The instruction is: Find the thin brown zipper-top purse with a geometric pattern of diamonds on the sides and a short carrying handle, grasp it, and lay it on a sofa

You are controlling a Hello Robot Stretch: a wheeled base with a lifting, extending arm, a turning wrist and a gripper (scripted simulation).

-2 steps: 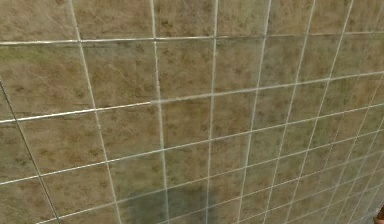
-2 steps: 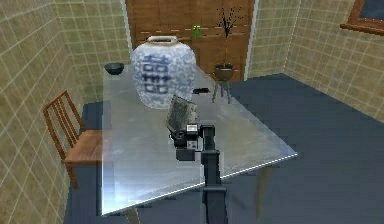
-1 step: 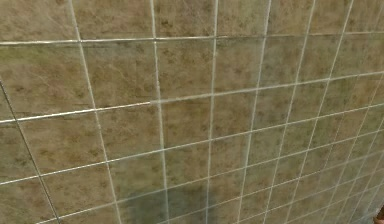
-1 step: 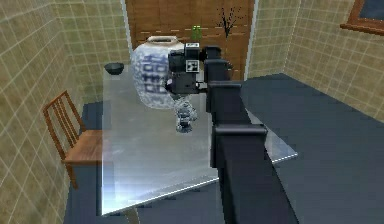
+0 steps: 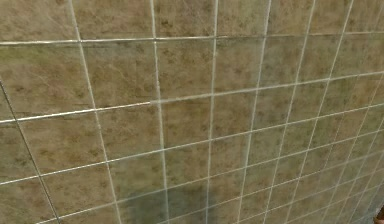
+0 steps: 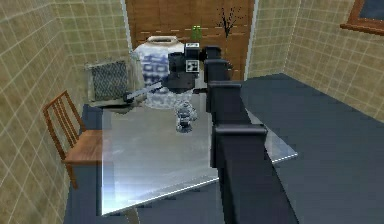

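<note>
While stretched far over table (image 6: 150, 165), puts gripper (image 6: 140, 93) by grey lattice-patterned thing (image 6: 108, 78) just left; can't tell hold or finger state. Chair (image 6: 65, 125) nearer-left at table edge; open floor (image 6: 330, 130) right.

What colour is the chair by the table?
Reddish-brown wood. The chair shows best at the arm side view's left, beside the pale table.
</note>
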